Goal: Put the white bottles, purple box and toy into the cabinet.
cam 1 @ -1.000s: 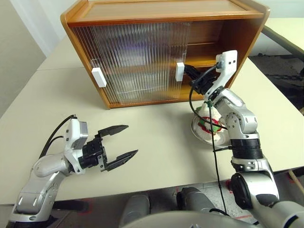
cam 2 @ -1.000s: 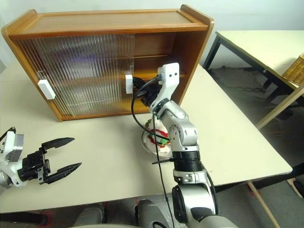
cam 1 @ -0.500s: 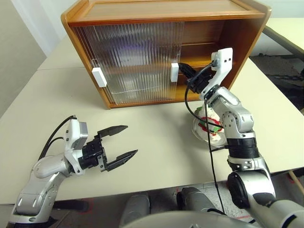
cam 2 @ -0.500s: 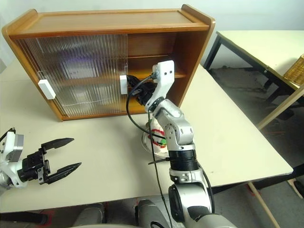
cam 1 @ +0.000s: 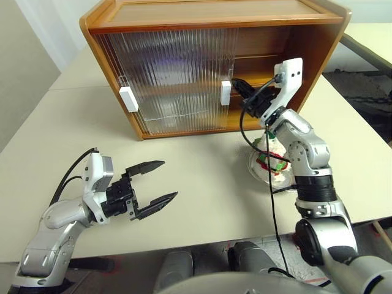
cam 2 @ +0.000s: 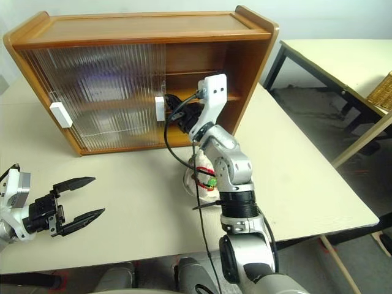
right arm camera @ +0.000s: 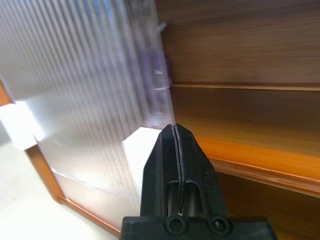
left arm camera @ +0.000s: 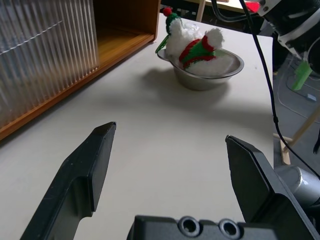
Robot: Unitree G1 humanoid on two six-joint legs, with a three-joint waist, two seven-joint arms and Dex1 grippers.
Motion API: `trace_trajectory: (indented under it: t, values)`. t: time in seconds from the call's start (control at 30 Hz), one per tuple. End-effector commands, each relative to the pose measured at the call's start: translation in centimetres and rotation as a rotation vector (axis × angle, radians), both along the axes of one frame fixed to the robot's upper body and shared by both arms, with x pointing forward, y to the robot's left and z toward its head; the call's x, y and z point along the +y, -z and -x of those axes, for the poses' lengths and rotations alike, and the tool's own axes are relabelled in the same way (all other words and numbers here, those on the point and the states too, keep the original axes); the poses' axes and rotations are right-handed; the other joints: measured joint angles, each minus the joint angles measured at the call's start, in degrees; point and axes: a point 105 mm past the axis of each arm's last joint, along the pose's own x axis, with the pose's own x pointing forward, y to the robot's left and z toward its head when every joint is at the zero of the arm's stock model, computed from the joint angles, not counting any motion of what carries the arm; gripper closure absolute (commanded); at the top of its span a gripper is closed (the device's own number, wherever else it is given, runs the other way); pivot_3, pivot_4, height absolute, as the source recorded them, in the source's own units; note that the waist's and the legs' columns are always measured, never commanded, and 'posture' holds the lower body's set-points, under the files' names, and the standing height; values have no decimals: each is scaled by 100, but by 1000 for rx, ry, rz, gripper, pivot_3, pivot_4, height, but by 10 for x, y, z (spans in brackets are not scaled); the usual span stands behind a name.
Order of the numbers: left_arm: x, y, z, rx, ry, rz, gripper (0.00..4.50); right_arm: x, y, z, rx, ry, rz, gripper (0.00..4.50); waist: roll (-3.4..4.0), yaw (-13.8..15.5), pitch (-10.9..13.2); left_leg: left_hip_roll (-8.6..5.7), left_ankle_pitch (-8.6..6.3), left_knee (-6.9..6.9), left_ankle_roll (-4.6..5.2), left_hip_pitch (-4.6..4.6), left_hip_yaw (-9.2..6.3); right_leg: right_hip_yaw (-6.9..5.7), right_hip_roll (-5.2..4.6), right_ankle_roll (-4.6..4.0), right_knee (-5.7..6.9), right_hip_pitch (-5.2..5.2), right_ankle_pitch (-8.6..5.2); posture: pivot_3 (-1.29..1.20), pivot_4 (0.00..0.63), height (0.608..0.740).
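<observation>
Our right pincer (cam 1: 236, 85) is raised at the open right part of the cabinet (cam 1: 208, 24), its two black fingers pressed together with nothing between them, tips just beside the white handle (cam 1: 225, 93) on the edge of the ribbed sliding door (cam 1: 177, 79). From the wrist we see those fingers meeting in a single seam, the handle just behind their tips and a bare wooden shelf (right arm camera: 250, 150) beyond.

Our left pincer (cam 1: 153, 182) hovers low over the near left of the surface (cam 1: 202, 177), jaws spread wide and holding nothing, pointing right, well apart from the cabinet.

We see the toy (left arm camera: 192, 42), white and fluffy with a red-and-green scarf and a small red hat, sitting in a round silver bowl (left arm camera: 210, 75) on the surface, right of centre, just in front of the cabinet's open part and partly hidden by our right arm. A second white handle (cam 1: 128, 99) sits toward the left end of the doors.
</observation>
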Motion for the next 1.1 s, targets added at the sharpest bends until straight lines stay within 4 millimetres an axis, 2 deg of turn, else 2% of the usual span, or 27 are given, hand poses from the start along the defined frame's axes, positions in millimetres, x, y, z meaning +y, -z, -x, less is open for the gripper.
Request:
trace_trajectory:
  t: [0.03,0.17,0.33,0.37,0.47,0.6,0.83,1.1]
  values:
    - [0,0,-1,0,0,-5,0,-31,7,1,45,13,40,3508,-2,32,-1,-1,0,1,-1,-1,0,0,-1,0,-1,0,0,27,50,740]
    - [1,0,-2,0,5,-7,0,-54,10,15,100,-48,119,2059,-5,59,-1,-5,1,1,-9,-2,5,3,-1,2,-1,3,-5,17,46,740]
    - [2,0,-4,-2,15,-11,0,-69,14,36,202,-148,217,233,-5,37,-1,-34,7,1,-23,4,20,6,13,10,1,5,-5,2,38,740]
    - [3,0,-5,-2,19,-13,0,-73,15,42,237,-176,250,55,-6,37,-2,-33,10,1,-27,4,21,8,16,12,1,6,-4,2,38,740]
    - [4,-1,-7,-4,27,-17,0,-91,21,58,350,-222,359,55,-7,45,-2,-37,20,3,-42,4,20,8,16,24,1,16,-18,-10,33,740]
    - [3,0,-8,0,44,-17,0,-103,22,58,426,-183,376,55,-17,26,-8,-40,23,11,-39,8,22,11,14,36,4,22,-23,-23,30,740]
    - [2,0,-10,-3,58,-16,0,-97,34,56,502,-163,304,55,-17,-43,-10,-38,29,14,-34,12,22,8,18,54,15,17,-22,-21,28,740]
    - [1,0,-8,1,59,-19,0,-86,54,55,546,-176,328,55,-17,-41,-10,-40,30,15,-32,10,18,8,17,61,18,19,-24,-11,33,740]
